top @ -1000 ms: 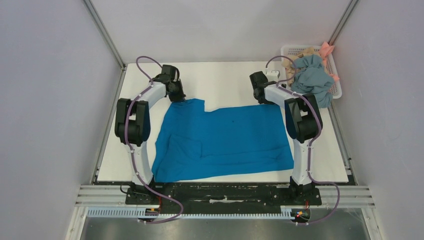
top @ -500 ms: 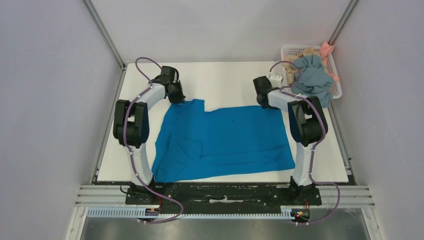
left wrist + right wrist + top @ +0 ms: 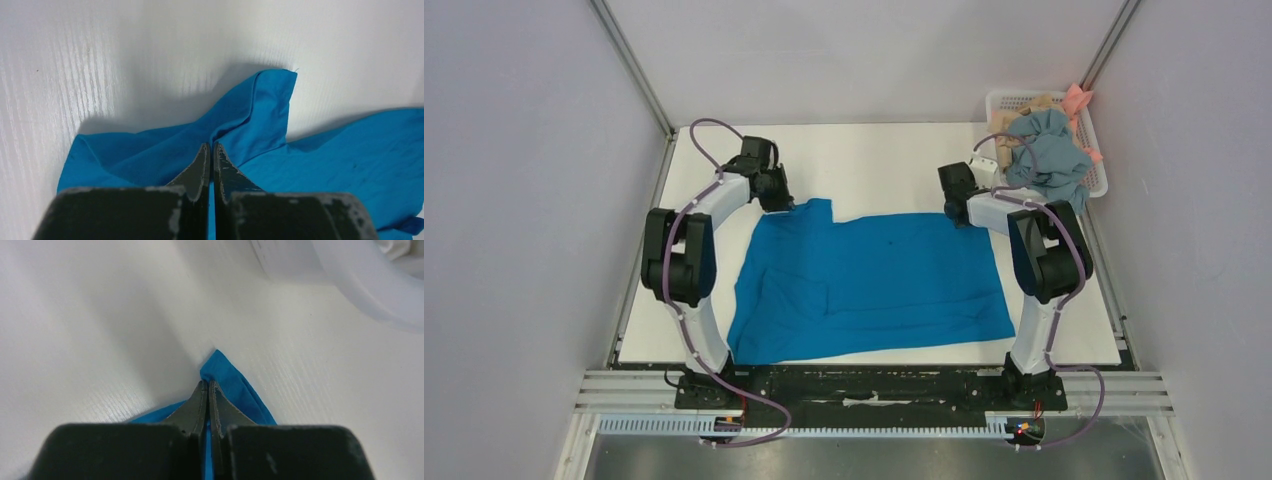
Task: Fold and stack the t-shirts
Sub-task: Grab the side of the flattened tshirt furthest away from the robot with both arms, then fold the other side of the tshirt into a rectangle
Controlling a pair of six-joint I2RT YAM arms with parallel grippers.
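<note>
A bright blue t-shirt (image 3: 874, 280) lies spread flat on the white table (image 3: 874, 160), partly folded, with a sleeve tucked over at its left. My left gripper (image 3: 782, 203) is shut on the shirt's far left corner; in the left wrist view the blue t-shirt (image 3: 250, 115) bunches up around the closed left gripper (image 3: 211, 146). My right gripper (image 3: 957, 215) is shut on the far right corner; the right wrist view shows a pinched point of the blue t-shirt (image 3: 227, 375) at the closed right gripper (image 3: 207, 383).
A white plastic basket (image 3: 1084, 150) at the table's far right corner holds a grey-blue t-shirt (image 3: 1049, 155) and tan and pink cloth (image 3: 1074, 98). Its rim (image 3: 360, 295) shows in the right wrist view. Grey walls close in on both sides.
My right gripper has moved right and down onto the shirt's far right corner and shut on it. The left gripper has stayed shut on its corner, shifting only slightly.
</note>
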